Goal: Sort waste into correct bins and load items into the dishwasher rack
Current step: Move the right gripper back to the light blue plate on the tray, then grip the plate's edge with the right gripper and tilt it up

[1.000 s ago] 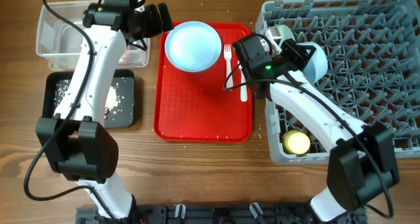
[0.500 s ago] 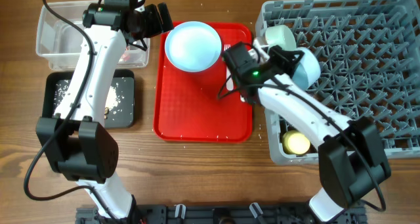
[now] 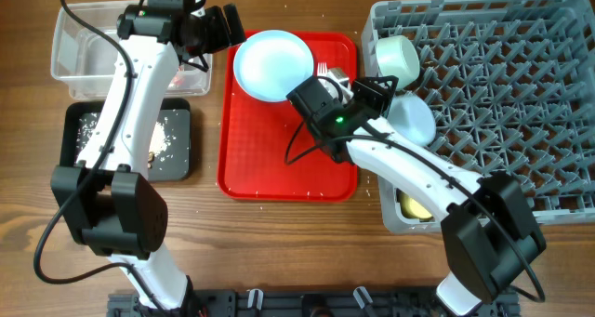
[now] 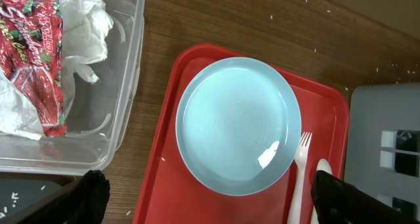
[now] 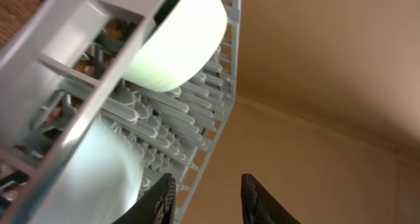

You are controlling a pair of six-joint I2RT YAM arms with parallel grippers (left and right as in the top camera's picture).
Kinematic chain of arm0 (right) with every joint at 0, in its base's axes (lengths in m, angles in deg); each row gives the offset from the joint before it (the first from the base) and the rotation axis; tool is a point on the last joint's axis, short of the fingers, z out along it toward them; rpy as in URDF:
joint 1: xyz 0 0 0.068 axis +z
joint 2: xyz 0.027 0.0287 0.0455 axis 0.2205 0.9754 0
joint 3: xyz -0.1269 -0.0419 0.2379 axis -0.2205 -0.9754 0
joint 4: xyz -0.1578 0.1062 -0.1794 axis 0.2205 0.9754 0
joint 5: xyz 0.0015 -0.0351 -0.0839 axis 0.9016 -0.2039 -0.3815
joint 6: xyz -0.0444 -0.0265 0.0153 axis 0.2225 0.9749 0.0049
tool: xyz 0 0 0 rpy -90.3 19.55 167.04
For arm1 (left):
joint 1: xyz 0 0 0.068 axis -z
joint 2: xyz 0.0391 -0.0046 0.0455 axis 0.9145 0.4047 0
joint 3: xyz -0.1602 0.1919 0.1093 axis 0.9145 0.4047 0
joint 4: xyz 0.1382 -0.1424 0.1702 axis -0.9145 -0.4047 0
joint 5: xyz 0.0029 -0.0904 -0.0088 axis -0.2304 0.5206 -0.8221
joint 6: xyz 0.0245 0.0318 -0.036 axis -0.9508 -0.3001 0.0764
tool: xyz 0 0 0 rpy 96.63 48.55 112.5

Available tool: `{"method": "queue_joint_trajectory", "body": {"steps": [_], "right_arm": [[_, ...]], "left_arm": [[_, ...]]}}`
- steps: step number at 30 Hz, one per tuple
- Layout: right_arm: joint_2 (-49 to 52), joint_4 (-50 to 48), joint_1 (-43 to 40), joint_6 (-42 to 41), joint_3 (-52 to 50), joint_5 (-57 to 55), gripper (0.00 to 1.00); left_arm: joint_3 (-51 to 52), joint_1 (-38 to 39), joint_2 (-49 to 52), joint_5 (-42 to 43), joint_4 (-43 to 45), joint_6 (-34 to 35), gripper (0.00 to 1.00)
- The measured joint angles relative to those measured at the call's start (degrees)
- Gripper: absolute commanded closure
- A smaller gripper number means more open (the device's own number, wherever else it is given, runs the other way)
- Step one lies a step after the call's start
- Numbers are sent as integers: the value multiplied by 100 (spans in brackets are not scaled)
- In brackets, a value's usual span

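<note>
My left gripper [image 3: 223,24] [image 4: 213,198] is open and empty, just left of the pale blue plate [image 3: 272,66] [image 4: 237,125] on the red serving tray [image 3: 279,159]. The white fork [image 4: 300,168] and spoon [image 4: 321,170] lie right of the plate. My right gripper [image 3: 379,86] [image 5: 207,198] is open and empty at the grey rack's [image 3: 502,94] left wall. Two pale bowls [image 3: 395,55] [image 3: 411,117] sit in the rack; they also show in the right wrist view [image 5: 180,46] [image 5: 92,178]. The yellow cup [image 3: 416,205] is half hidden under my right arm.
The clear tub [image 3: 93,38] [image 4: 125,86] at the back left holds the red wrapper [image 4: 36,60] and white napkin [image 4: 85,27]. The black tray [image 3: 125,140] in front of it holds white and brown crumbs. My right arm crosses the red tray's right edge.
My right arm has swung left, its gripper going from the bowls in the rack to the rack's left wall. The nearer bowl now shows lower and further left in the rack. The left arm has not moved.
</note>
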Motion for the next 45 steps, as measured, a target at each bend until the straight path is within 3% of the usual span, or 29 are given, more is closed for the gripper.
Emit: {"method": "queue_joint_trajectory", "body": {"steps": [1,4,9,14,18,21,26,31,37,41,45], "right_arm": [[0,2,20,2,0,57,65],[0,-59,107,-114,0,258,46],[-2,-619,133,-671,9,664,28],[-260,-1414,133,-1674,94,2096,27],[-592,-1825,122,-2461,177,4166,22],[-588,-2072,48,-3412,186,5226,23],[-581,-1904,-197,-5438,188,5842,21],[-579,-2194,-387,-7003,188,6347,29],[-225,-2846,-1397,-7656,199,6964,44],[669,-3051,-1440,-7871,385,7353,49],[1528,-2643,-1360,-7954,1019,7582,53]], "left_arm": [[0,2,0,0,0,0,0],[0,2,0,0,2,0,0],[0,2,0,0,0,0,0],[0,2,0,0,0,0,0],[0,2,0,0,0,0,0],[0,2,0,0,2,0,0],[0,2,0,0,0,0,0],[0,2,0,0,0,0,0],[0,2,0,0,0,0,0],[0,2,0,0,2,-2,0],[0,2,0,0,2,0,0]]}}
